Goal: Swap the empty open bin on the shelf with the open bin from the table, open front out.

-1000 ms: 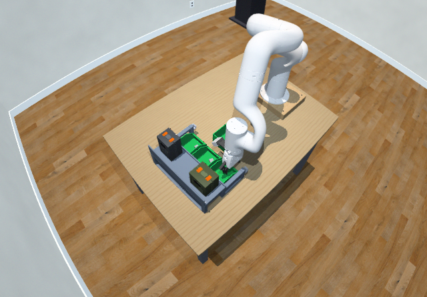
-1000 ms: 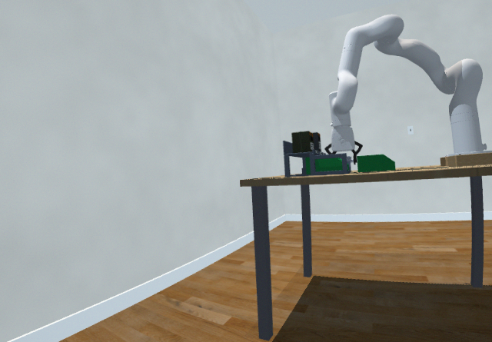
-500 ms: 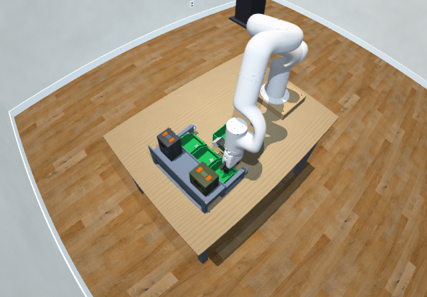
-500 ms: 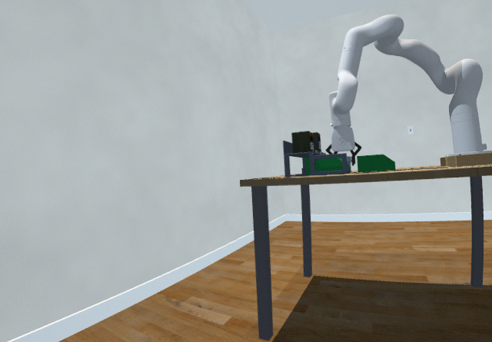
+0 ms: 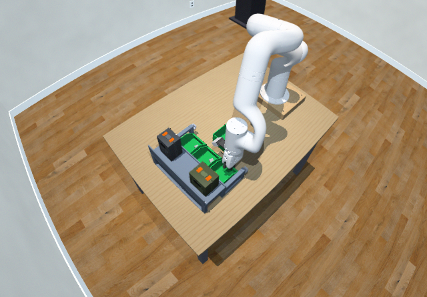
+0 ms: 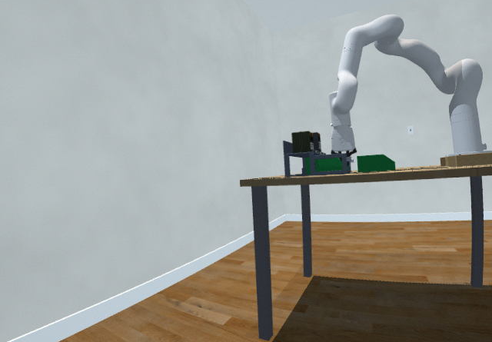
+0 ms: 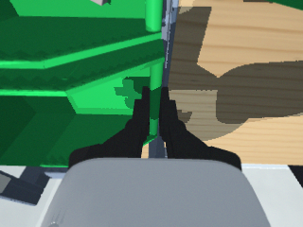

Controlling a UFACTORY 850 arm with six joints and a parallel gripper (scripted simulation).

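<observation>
Fingers clamped on thin front lip of empty bin, one black pad each side, as we see in wrist view. Gripper points straight down over right-hand end of shelf. Empty bin sits in rightmost place, beside two more green bins holding grey parts. Two dark boxes with orange tags stand on shelf's upper board. We see loaded bin on bench just beyond shelf front, mostly behind wrist in top view.
</observation>
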